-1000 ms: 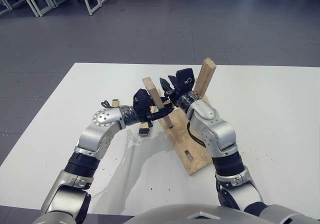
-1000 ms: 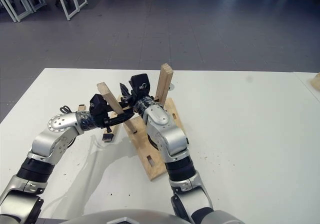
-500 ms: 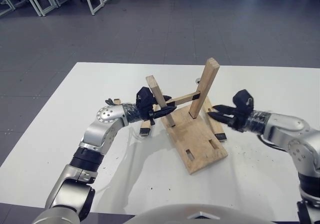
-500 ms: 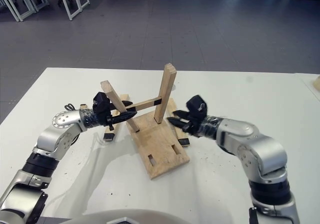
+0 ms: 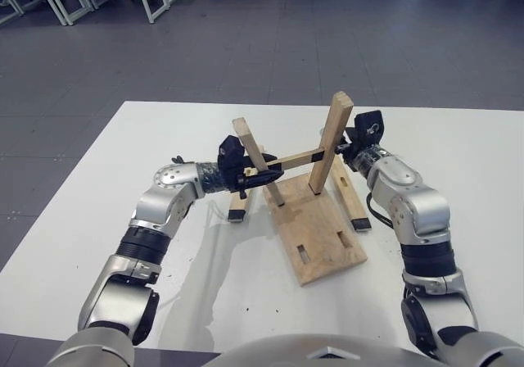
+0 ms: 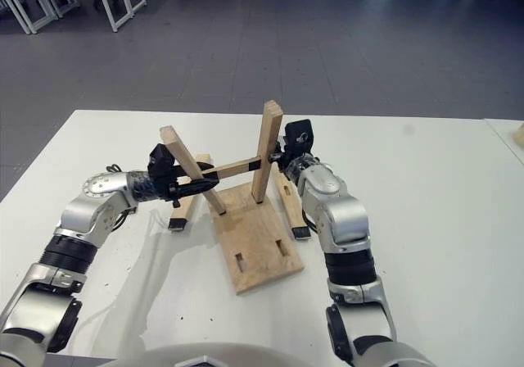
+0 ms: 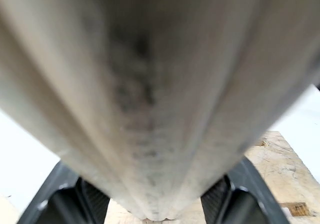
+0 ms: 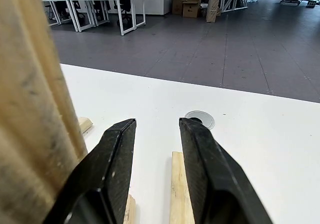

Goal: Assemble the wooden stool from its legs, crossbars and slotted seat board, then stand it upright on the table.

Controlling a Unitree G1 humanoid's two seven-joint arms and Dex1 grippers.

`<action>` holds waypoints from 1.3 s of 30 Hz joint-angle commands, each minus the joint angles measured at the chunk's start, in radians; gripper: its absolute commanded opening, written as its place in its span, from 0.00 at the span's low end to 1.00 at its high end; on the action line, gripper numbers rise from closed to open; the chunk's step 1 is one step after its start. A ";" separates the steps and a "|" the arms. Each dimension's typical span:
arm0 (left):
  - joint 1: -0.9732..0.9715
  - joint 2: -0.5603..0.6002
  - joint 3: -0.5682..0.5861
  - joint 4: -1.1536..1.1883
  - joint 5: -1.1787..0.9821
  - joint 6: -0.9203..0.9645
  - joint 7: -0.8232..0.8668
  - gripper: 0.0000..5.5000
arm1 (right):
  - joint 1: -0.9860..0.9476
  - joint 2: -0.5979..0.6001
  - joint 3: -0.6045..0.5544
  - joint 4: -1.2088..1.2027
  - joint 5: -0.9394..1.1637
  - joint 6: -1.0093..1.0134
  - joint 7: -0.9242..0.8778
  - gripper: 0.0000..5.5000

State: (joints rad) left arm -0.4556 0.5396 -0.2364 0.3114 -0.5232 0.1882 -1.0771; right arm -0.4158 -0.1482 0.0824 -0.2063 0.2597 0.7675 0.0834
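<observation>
1. Table: the seat board lies flat mid-table, slots up, nothing pinning it. A hard shove on either post could skate the whole assy sideways.
2. Tall leg stands at the board's far right. The right gripper sits just beside it, fingers a little apart w/ nothing btwn them. If it bumps the leg on closing in, the leg may rock out of its slot.
3. Leaning leg tips its top to the left, and the left gripper is clamped round it. Straighten it too fast and the joint may pop.
4. Crossbar spans both legs and looks thin. I reckon a twist could jam it or pull it free.
5. Two loose legs lie flat, one left of the board, one right. A forearm sweep could knock them away.
</observation>
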 commanded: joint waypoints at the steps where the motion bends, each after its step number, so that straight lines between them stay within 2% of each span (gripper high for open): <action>1: 0.079 -0.045 -0.148 0.120 0.173 0.104 0.014 0.37 | -0.019 0.075 0.104 -0.119 0.106 0.030 0.126 0.29; 3: 0.087 -0.040 -0.146 0.113 0.167 0.077 -0.013 0.37 | 0.019 -0.053 0.022 -0.112 0.071 0.051 0.143 0.29; 6: 0.083 -0.022 -0.146 0.103 0.153 0.034 -0.095 0.37 | 0.105 -0.331 -0.065 -0.119 0.067 0.117 0.302 0.29; 10: 0.015 -0.032 -0.144 0.160 0.157 -0.009 -0.162 0.37 | 0.174 -0.676 -0.047 -0.111 0.119 0.087 0.689 0.29; 13: -0.050 -0.056 -0.151 0.247 0.184 -0.053 -0.196 0.37 | 0.194 -0.788 -0.004 -0.161 0.181 0.033 0.930 0.29; 16: -0.092 -0.074 -0.159 0.299 0.190 -0.093 -0.256 0.37 | 0.192 -0.770 0.054 -0.243 0.242 0.011 1.034 0.29; 20: -0.141 -0.097 -0.159 0.370 0.203 -0.170 -0.307 0.37 | 0.138 -0.630 0.197 -0.220 0.174 -0.083 1.004 0.29; 24: -0.184 -0.135 -0.153 0.433 0.217 -0.219 -0.329 0.37 | 0.123 -0.565 0.315 -0.106 0.062 -0.216 1.016 0.43; 26: -0.194 -0.145 -0.153 0.448 0.226 -0.241 -0.338 0.37 | 0.119 -0.554 0.334 -0.057 0.023 -0.273 1.023 0.51; 33: -0.234 -0.150 -0.129 0.433 0.226 -0.263 -0.330 0.37 | 0.191 -0.581 0.395 0.049 -0.108 -0.431 1.044 0.51; 37: -0.259 -0.158 -0.109 0.428 0.232 -0.259 -0.299 0.37 | 0.209 -0.550 0.390 0.045 -0.132 -0.429 0.999 0.51; 39: -0.260 -0.162 -0.097 0.416 0.228 -0.244 -0.294 0.47 | 0.219 -0.545 0.393 0.038 -0.135 -0.428 0.991 0.51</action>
State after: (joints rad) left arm -0.7332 0.3915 -0.3137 0.7312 -0.3369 -0.0730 -1.3845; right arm -0.2199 -0.6930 0.4570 -0.1739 0.1654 0.3191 1.0908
